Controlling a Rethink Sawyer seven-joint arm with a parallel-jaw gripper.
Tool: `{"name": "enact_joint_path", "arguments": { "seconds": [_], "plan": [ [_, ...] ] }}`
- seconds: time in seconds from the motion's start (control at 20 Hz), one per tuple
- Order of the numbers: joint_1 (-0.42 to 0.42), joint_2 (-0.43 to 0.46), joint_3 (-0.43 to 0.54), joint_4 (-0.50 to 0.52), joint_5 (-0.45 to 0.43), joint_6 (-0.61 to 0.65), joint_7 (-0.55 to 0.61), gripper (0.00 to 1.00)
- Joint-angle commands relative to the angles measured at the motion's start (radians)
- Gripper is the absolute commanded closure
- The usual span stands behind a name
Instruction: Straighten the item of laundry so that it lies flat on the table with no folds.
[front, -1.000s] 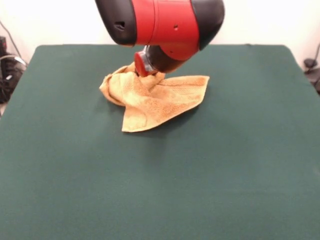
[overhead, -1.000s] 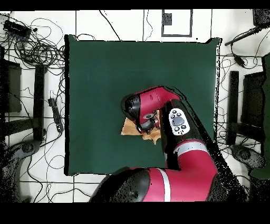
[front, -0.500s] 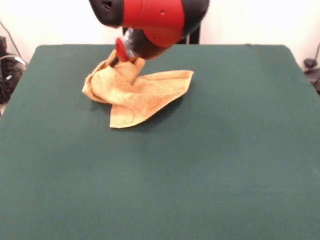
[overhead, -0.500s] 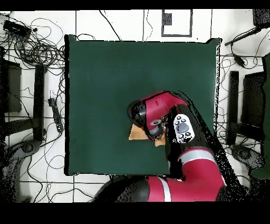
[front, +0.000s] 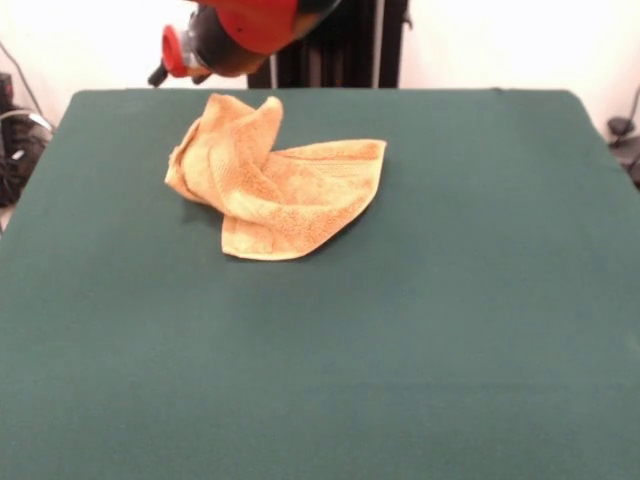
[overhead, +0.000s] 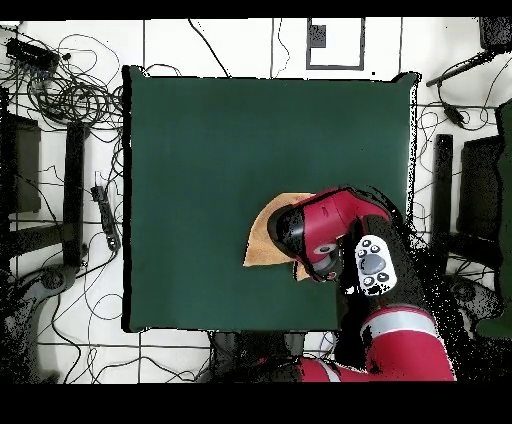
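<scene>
The orange-tan towel (front: 275, 185) lies crumpled on the green table (front: 450, 300), in the far left-of-centre part in the front view. One corner is bunched up and folded over the middle. The gripper (front: 160, 72) hangs at the end of the red and black arm, above and to the left of the towel and apart from it. It holds nothing that I can see. In the overhead view the arm (overhead: 330, 235) covers the right part of the towel (overhead: 265, 235).
The black pedestal (front: 340, 45) stands behind the table's far edge. In the overhead view, cables (overhead: 70, 90) and dark stands (overhead: 75, 190) lie on the floor around the table (overhead: 200, 150).
The gripper held up the towel's bunched corner and dragged it left. Now it has risen up and left, free of the towel, which has settled in a crumpled heap.
</scene>
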Motion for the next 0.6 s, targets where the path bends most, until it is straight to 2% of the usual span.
{"name": "enact_joint_path", "arguments": {
  "seconds": [0.05, 0.4, 0.6],
  "plan": [
    [0.013, 0.068, 0.048, 0.065, -0.036, -0.016, -0.164, 0.00],
    [0.014, 0.086, 0.061, 0.056, -0.032, -0.041, -0.148, 0.00],
    [0.012, 0.056, 0.089, 0.086, 0.040, -0.053, -0.100, 0.00]
  ]
}}
